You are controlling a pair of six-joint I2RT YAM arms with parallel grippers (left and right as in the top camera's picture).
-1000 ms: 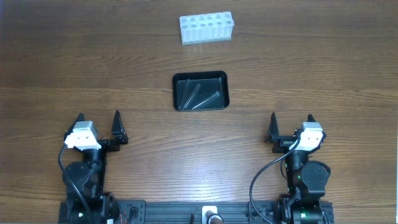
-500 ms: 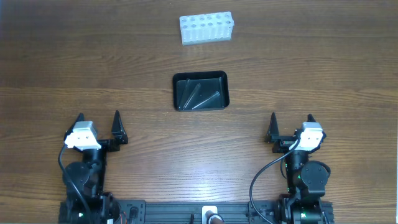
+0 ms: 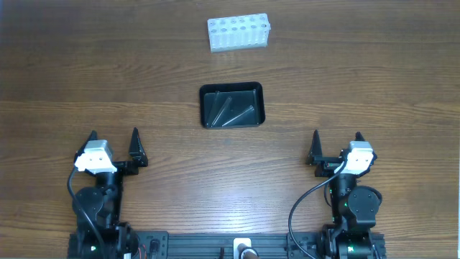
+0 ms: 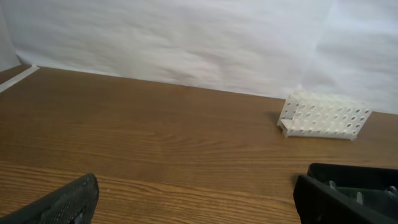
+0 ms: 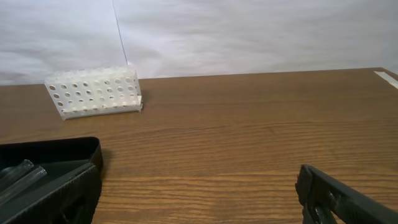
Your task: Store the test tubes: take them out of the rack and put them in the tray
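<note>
Rack (image 3: 239, 34) far back, centre; tray (image 3: 231, 86) before it, apart; test tubes (image 3: 238, 115) lying in tray.

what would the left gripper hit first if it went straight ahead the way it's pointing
Likely nothing: the left gripper faces bare table; the tray and test tube rack lie off to its right.

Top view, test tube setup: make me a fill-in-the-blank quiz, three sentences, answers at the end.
1. The rack is ____ in colour.
2. The test tubes lie in the tray, whose colour is ____.
3. The left gripper and the right gripper hold nothing; the jaws of both stand ____.
Missing words: white; black; open.
</note>
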